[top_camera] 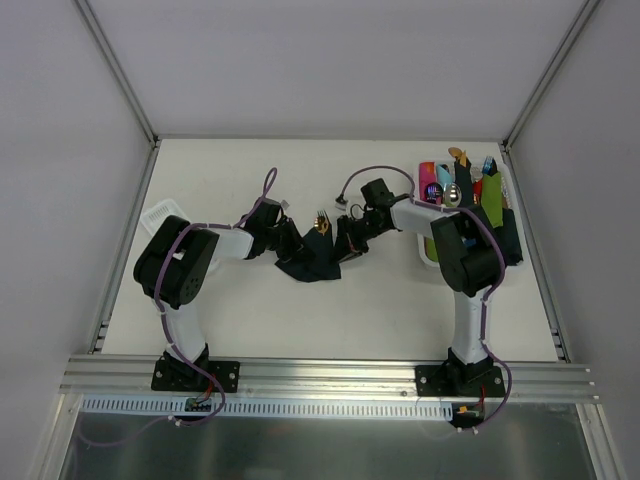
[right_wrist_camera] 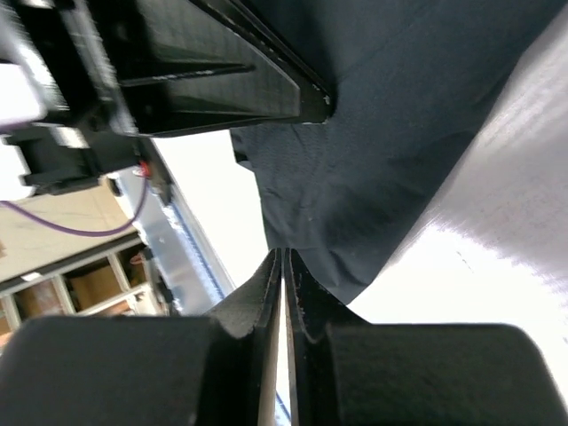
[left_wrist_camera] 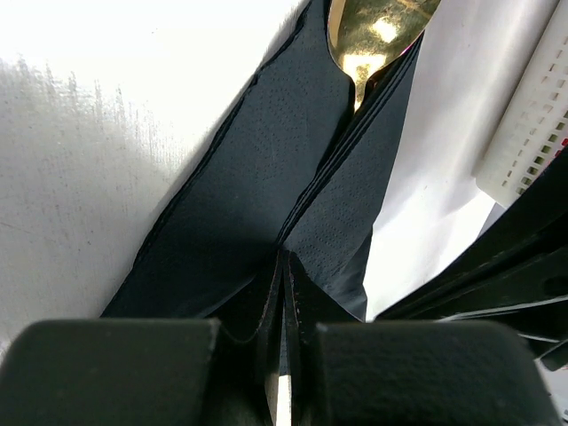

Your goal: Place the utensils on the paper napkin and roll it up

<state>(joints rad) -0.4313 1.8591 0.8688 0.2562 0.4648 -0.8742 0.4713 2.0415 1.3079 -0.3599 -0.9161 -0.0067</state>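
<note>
The left claw (left_wrist_camera: 282, 266) and right claw (right_wrist_camera: 282, 262) are matte black. White shells (top_camera: 232, 243) and purple cables (top_camera: 378, 169) cover the black arms (top_camera: 175, 268).

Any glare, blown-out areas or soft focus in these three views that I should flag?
Top external: evenly lit, sharp, only soft shadows. Left wrist: table blown out at upper left, bright glint on the spoon, fingers soft. Right wrist: sheen on the table at right, background at left blurred.

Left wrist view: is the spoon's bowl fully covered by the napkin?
No, the spoon shows its gold bowl bare past the folded napkin.
</note>
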